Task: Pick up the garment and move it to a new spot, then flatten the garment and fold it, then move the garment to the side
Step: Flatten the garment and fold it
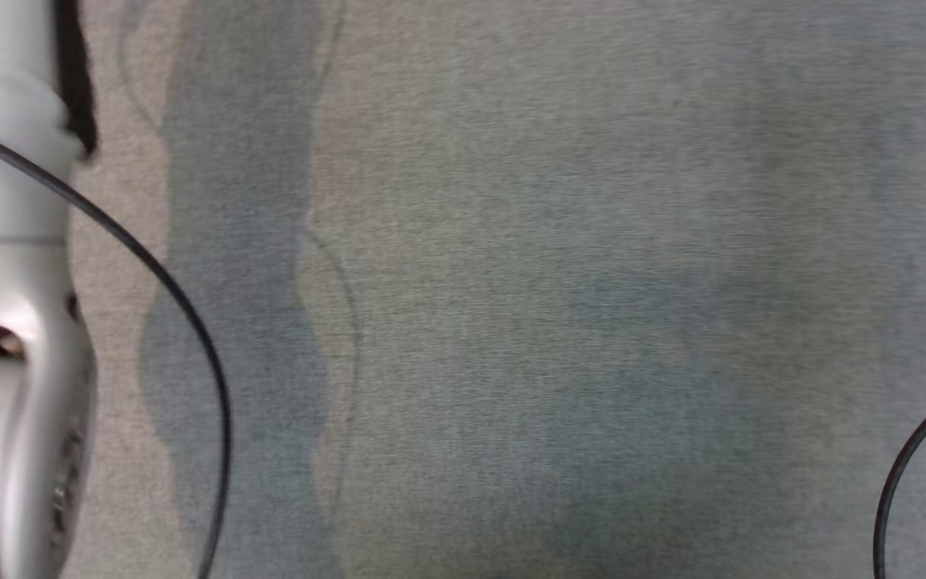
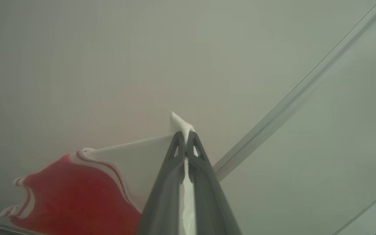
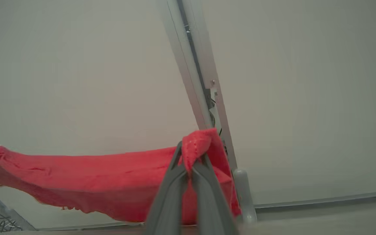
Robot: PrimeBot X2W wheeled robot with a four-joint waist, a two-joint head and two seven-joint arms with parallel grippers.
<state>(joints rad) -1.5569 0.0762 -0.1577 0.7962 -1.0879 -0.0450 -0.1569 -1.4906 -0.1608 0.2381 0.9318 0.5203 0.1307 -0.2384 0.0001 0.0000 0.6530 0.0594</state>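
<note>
Garment (image 3: 93,176): seemingly soft, light, sagging; corners suit gripping. My left gripper (image 2: 185,138) pinches white corner, right gripper (image 3: 191,163) pinches red edge.

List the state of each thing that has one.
garment, in the air, gripped at two spots, sagging
left gripper, shut on the garment's white part
right gripper, shut on the garment's red edge
</note>
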